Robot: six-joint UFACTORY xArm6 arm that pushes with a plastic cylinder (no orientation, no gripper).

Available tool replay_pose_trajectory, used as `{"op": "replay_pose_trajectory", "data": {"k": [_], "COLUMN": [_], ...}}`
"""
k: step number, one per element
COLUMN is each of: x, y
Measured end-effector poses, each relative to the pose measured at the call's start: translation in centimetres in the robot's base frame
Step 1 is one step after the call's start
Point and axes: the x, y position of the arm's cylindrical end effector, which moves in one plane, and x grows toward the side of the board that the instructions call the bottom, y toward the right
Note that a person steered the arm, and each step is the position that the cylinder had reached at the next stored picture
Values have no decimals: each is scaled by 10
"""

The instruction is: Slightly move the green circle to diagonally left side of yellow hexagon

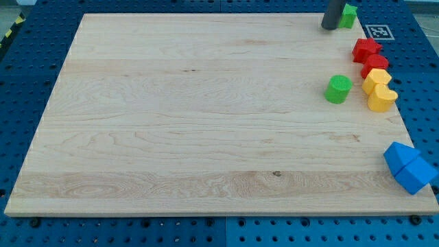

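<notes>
The green circle (337,89) is a short cylinder at the view's right, just left of the yellow hexagon (376,79) and apart from it by a small gap. A yellow heart-like block (381,99) sits right below the hexagon, touching it. My tip (328,27) is at the view's top right, well above the green circle and touching the left side of another green block (349,15).
Two red blocks (366,49) (375,64) stand in a line above the yellow hexagon. Two blue blocks (400,155) (416,175) lie at the board's lower right corner. The wooden board (192,123) lies on a blue pegboard, with a marker tag (378,31) beside it.
</notes>
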Motion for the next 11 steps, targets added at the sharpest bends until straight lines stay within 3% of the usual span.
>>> {"op": "replay_pose_trajectory", "data": {"k": [4, 10, 11], "x": [100, 206, 210], "y": [-11, -5, 17]}}
